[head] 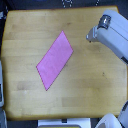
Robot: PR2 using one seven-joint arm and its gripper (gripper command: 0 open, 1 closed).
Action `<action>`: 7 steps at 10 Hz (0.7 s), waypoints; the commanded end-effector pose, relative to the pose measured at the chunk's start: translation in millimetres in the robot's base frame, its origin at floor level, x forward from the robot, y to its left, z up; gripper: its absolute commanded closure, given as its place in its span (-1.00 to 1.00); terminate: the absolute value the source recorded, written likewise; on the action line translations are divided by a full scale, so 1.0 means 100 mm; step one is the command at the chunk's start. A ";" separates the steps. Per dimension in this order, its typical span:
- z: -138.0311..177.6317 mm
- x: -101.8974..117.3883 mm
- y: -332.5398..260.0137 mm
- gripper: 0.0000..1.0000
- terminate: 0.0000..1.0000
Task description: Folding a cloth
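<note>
Item, the cloth (55,60): pink, one flat long parallelogram on the wooden table (95,92), running from the near corner at the exterior view's lower left up to its far corner toward the top. Item, my gripper (93,35): beyond it at the exterior view's upper right, apart from the fabric, holding nothing; whether its jaws are parted I cannot tell. Risk, as I judge it: thin fabric may slip or bunch if I pinch only its edge, skewing the fold.

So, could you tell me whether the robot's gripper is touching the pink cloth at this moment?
Apart. The exterior view shows bare wooden table between the cloth and the gripper, which sits toward the view's upper right.
</note>
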 end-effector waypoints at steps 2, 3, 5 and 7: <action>-0.60 0.08 0.89 -1.00 -1.00; -0.70 0.04 1.07 -1.00 -1.00; -0.84 0.05 1.32 -1.00 -1.00; -0.94 0.12 1.60 -1.00 -1.00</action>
